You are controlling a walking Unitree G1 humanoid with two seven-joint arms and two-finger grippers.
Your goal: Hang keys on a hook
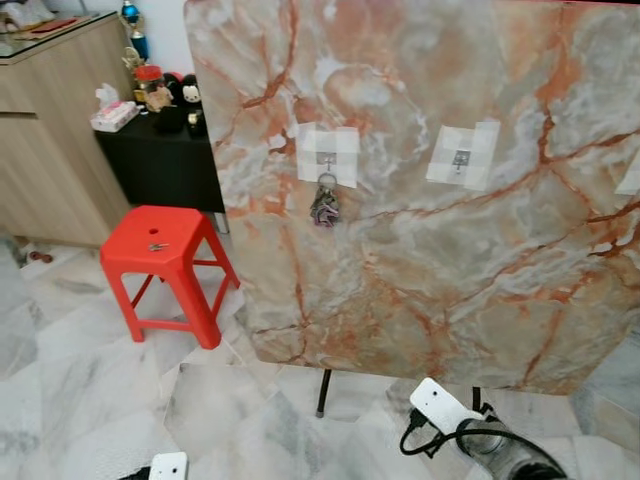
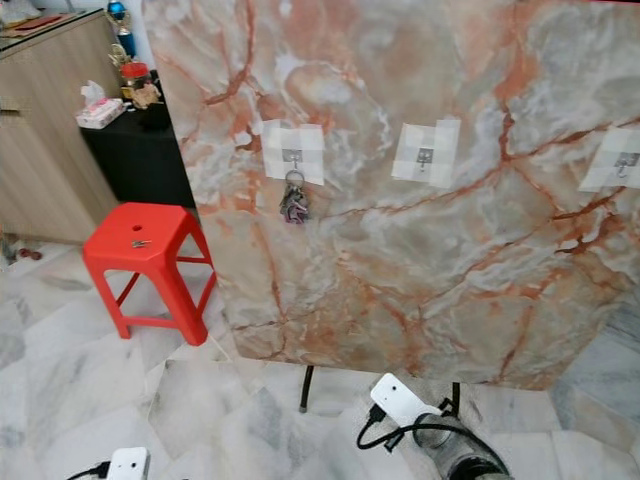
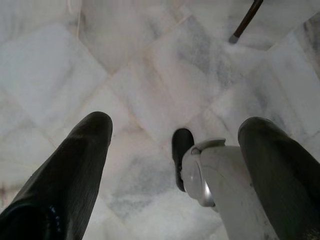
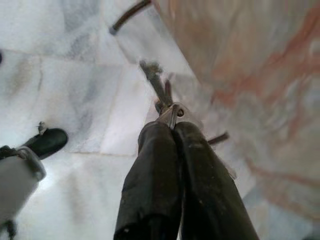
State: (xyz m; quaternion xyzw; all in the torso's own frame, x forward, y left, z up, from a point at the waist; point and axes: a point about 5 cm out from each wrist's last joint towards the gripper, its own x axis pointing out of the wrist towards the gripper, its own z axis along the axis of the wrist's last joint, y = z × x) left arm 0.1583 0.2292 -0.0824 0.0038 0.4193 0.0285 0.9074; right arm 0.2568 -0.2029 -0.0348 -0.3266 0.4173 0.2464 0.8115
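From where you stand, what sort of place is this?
Likely a home room set up for testing: marble floor, wooden cabinet, red stool, and a marble-look board with stuck-on hooks, keys on one.

The third hook patch [image 1: 632, 175] is cut off by the frame edge.

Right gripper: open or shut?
Shut on keys: in the wrist view, the right gripper has both fingers pressed together, pinching the ring.

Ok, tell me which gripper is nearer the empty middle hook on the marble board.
Right. The right gripper, shut on a key, hangs low beside the board's lower edge, below the middle hook. The left gripper hangs open over the floor, further off.
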